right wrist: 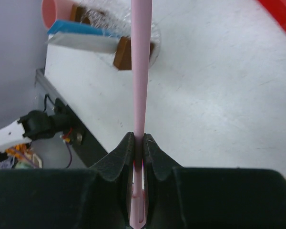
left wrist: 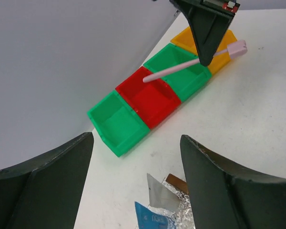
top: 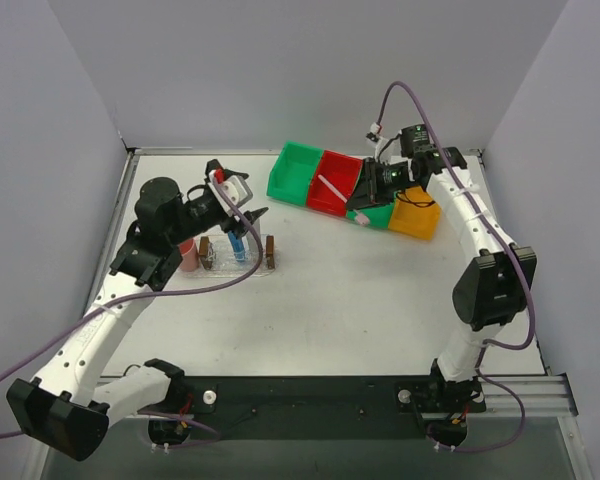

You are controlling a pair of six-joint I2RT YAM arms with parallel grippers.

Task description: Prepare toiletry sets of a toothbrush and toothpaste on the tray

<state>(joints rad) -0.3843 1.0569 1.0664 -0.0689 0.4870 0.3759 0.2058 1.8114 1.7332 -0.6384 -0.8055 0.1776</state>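
Note:
My right gripper (top: pixel 358 207) is shut on the toothbrush (top: pixel 332 187), a thin pink stick held in the air over the red bin (top: pixel 335 180). In the right wrist view the toothbrush (right wrist: pixel 140 71) runs straight out from the shut jaws (right wrist: pixel 138 143). The clear tray (top: pixel 255 262) has a brown block (top: pixel 271 248) at each end. It holds a blue toothpaste (left wrist: pixel 150 217) and a grey-white toothpaste (left wrist: pixel 164 193). My left gripper (top: pixel 245 222) hovers open high above the tray, its fingers (left wrist: pixel 219 181) wide apart with nothing between them.
A row of green (left wrist: pixel 119 124), red (left wrist: pixel 148 98), green (left wrist: pixel 178 67) and yellow (left wrist: pixel 200 40) bins lies at the back right. A pink cup (top: pixel 187 255) stands just left of the tray. Grey walls close in the table on the left, back and right.

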